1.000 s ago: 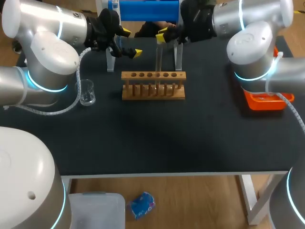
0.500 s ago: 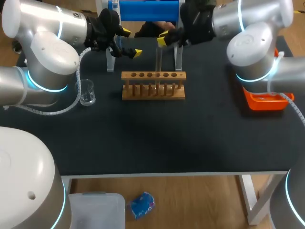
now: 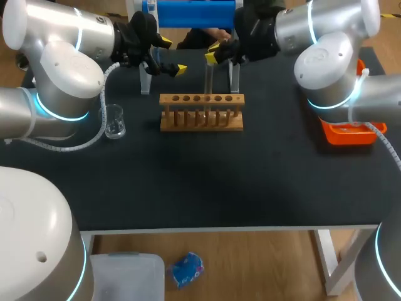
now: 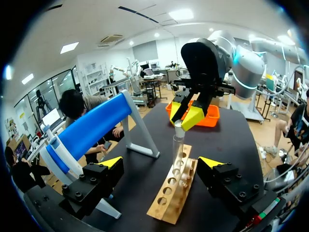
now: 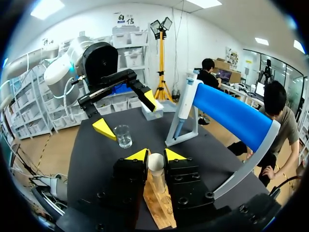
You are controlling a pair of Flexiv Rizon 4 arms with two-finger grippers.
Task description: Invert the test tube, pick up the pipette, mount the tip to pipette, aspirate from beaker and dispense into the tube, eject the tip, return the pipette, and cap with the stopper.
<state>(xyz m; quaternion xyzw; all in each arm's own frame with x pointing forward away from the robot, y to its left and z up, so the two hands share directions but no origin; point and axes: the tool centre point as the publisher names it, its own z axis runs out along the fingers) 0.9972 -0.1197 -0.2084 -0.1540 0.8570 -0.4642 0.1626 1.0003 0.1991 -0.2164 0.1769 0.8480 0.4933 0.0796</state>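
A clear test tube (image 3: 208, 78) stands upright with its lower end at the holes of the wooden rack (image 3: 202, 114). My right gripper (image 3: 214, 52) is shut on the tube's top; in the right wrist view the tube's rim (image 5: 156, 162) sits between both yellow tips of the right gripper (image 5: 156, 155). My left gripper (image 3: 172, 56) hangs open a little left of the tube, behind the rack's left end. From the left wrist, the left gripper (image 4: 161, 164) is wide apart, with the tube (image 4: 177, 145) and rack (image 4: 174, 191) ahead. The blue pipette (image 3: 195, 12) rests on its stand at the back.
A small glass beaker (image 3: 114, 121) stands left of the rack, also seen as the beaker (image 5: 123, 136) under my left gripper (image 5: 126, 114). An orange tray (image 3: 348, 133) sits at the right edge. The pipette stand's light grey legs (image 3: 145, 80) rise behind the rack.
My right gripper has shifted slightly, its wrist turning a little, with the tube still in it. The left arm has not moved.
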